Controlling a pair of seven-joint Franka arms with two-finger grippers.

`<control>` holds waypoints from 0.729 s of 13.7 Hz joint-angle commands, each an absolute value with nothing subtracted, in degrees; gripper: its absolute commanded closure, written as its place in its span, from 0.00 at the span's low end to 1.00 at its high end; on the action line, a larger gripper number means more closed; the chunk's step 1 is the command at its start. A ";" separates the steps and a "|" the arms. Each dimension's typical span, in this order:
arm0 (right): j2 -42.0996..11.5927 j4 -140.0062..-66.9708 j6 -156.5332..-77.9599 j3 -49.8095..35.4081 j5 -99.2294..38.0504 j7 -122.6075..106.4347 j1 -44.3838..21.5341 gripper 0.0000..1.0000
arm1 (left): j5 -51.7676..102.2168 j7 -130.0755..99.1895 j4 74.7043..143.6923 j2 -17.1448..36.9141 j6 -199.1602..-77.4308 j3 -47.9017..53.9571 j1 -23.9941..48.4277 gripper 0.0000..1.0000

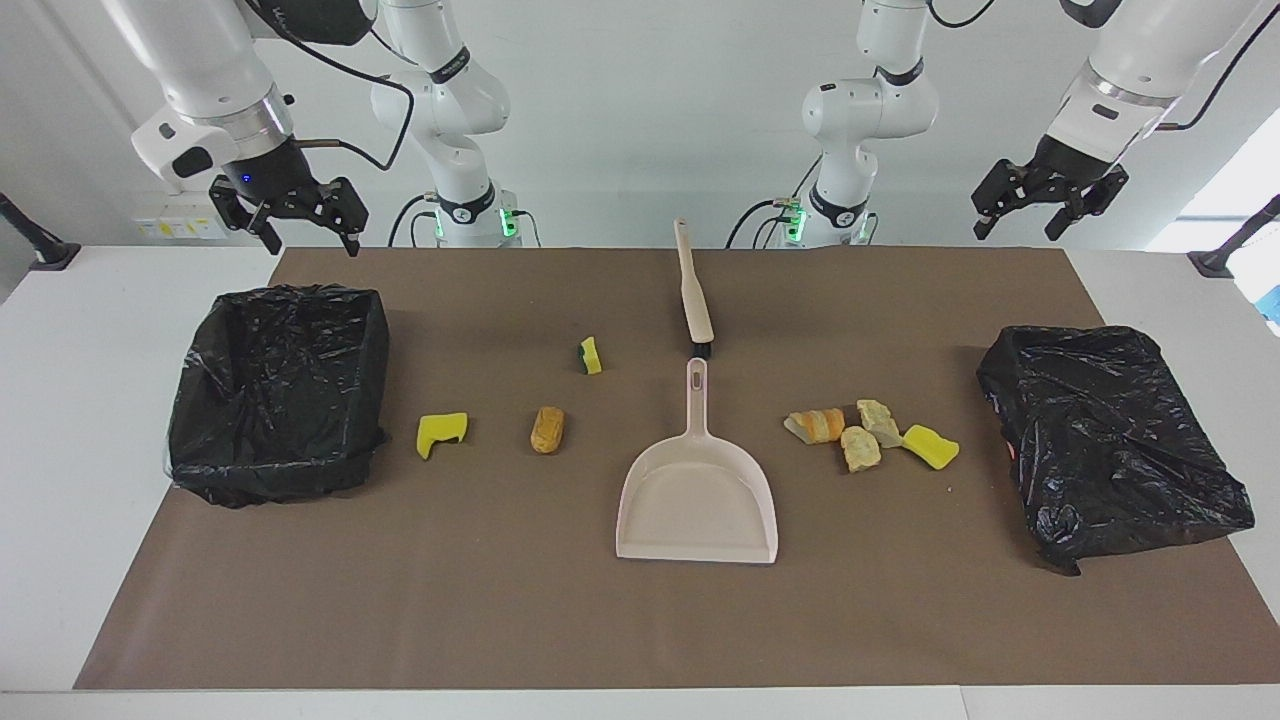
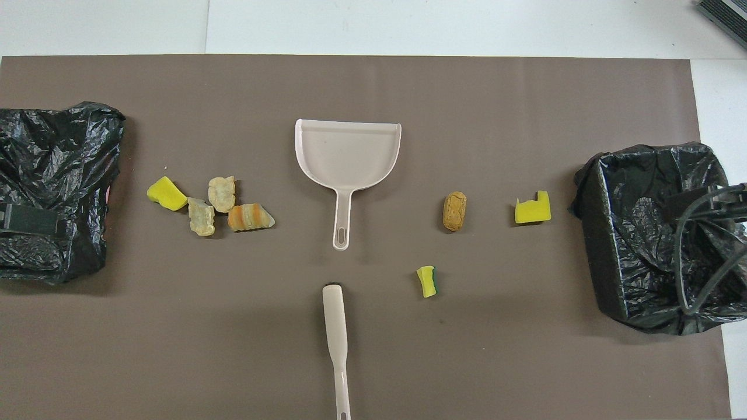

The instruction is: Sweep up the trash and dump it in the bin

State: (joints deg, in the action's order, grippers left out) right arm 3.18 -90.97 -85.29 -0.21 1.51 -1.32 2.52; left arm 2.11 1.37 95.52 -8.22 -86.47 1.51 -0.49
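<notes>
Several pieces of trash lie on the brown mat. A yellow sponge bit (image 1: 441,430) (image 2: 532,210), a tan bread-like chunk (image 1: 547,429) (image 2: 454,211) and a green-backed sponge bit (image 1: 591,355) (image 2: 427,281) lie toward the right arm's end. Toward the left arm's end sits a cluster of bread-like chunks (image 1: 861,447) (image 2: 222,193) with a yellow sponge bit (image 1: 931,446) (image 2: 166,193). The beige dustpan (image 1: 697,490) (image 2: 348,154) lies mid-mat, and the brush (image 1: 694,290) (image 2: 335,326) lies nearer to the robots. Both grippers hang open and hold nothing: the right gripper (image 1: 312,240) above the bin (image 1: 280,390) (image 2: 648,233), the left gripper (image 1: 1016,230) over the other bin.
A second bin wrapped in a black bag (image 1: 1110,440) (image 2: 55,186) sits at the left arm's end of the mat. White table (image 1: 90,400) borders the mat on all sides but the robots' side. A cable (image 2: 697,256) of the right arm hangs over the first bin in the overhead view.
</notes>
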 commanded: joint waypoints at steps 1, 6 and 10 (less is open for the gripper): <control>3.95 -90.87 -84.54 -0.53 0.70 1.39 2.64 0.00 | 2.55 1.58 95.45 -8.79 -85.78 1.41 -0.61 0.00; 4.13 -91.14 -84.11 -0.53 0.79 1.41 2.37 0.00 | 2.55 1.58 95.45 -8.79 -85.69 1.41 -0.53 0.00; 4.22 -91.23 -83.94 -0.62 0.70 1.23 2.29 0.00 | 2.55 1.58 95.45 -8.79 -85.78 1.41 -0.53 0.00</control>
State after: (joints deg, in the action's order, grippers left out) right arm 3.38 -90.83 -84.99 -0.39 1.47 -0.25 2.27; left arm 2.11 1.37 95.52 -8.22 -86.47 1.51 -0.49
